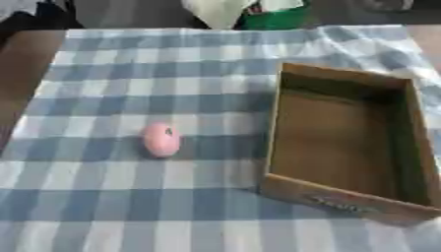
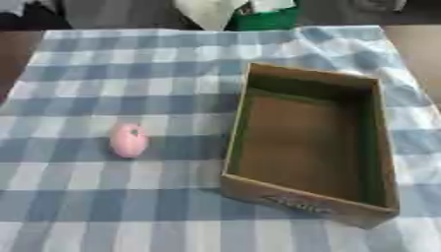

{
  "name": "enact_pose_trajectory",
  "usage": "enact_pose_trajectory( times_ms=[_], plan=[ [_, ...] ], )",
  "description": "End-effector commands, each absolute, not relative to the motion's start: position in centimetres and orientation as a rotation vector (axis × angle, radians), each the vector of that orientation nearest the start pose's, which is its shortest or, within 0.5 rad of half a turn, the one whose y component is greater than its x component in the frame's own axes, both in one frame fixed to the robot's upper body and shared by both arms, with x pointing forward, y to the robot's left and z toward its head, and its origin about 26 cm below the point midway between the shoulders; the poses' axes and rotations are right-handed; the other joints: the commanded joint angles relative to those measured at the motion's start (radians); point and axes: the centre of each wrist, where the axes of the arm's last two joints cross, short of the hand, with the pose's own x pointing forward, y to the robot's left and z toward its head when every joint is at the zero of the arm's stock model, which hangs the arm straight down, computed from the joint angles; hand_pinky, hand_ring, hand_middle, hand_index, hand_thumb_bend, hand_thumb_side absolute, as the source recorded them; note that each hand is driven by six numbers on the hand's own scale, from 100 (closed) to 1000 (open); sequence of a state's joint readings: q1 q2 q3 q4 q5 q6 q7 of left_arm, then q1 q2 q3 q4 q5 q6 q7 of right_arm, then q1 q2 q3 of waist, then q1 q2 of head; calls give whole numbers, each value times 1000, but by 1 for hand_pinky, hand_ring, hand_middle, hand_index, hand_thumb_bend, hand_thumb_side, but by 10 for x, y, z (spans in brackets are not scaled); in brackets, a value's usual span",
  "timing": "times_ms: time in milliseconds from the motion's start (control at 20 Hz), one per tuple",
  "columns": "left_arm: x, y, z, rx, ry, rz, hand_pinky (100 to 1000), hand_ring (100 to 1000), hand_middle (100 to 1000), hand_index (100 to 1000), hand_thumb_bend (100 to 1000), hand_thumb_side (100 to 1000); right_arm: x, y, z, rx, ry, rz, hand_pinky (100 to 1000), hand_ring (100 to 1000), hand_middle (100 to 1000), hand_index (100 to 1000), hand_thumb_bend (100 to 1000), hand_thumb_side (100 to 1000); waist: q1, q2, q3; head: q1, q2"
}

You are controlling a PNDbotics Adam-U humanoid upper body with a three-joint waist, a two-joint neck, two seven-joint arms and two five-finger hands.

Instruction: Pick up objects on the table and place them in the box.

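Left eye view: we see a pink egg on the checked cloth, left of the box; no hand is visible.

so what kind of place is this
Probably a home or lab table set for a sorting task: a blue-checked cloth, an open, empty cardboard box and a pink egg-shaped object.

Home-like dining setting, blue-and-white checked tablecloth over wooden table
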State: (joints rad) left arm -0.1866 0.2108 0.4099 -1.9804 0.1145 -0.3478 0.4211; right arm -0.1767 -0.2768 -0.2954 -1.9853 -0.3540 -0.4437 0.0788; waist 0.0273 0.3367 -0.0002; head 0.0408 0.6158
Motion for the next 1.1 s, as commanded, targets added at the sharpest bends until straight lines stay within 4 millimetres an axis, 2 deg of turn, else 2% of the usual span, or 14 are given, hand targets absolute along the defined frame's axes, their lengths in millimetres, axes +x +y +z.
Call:
enact_pose_trajectory(
  times_ms=[50,450,650,850,1000,1100],
  plan=[
    [269,360,182,-791,3421,-807,487,546,646,761,198,614,277,-340,186,74,3602,-17,862,846,638,931,100,1000,-3,-14,0,-2,-11],
    [268,360,181,-800,3423,-813,487,545,648,761,199,613,276,-340,185,74,3601,-17,861,845,638,931,100,1000,-5,-19,1,-8,-4],
    [267,364,186,-845,3425,-748,484,545,650,773,214,627,276,-341,185,72,3603,-18,861,845,638,931,100,1000,-4,-23,2,-15,0],
    [267,373,204,-960,3390,-578,470,545,655,813,253,686,276,-342,185,74,3607,-29,860,843,638,930,100,1000,1,-30,4,-32,6],
    [269,374,221,-1028,3389,-393,470,567,665,828,378,726,275,-342,185,76,3610,-42,860,843,638,930,100,1000,6,-34,5,-39,9],
    [272,371,232,-1063,3396,-243,469,577,676,840,425,754,275,-343,185,77,3610,-51,859,843,638,929,100,1000,9,-36,5,-42,12]
  ],
)
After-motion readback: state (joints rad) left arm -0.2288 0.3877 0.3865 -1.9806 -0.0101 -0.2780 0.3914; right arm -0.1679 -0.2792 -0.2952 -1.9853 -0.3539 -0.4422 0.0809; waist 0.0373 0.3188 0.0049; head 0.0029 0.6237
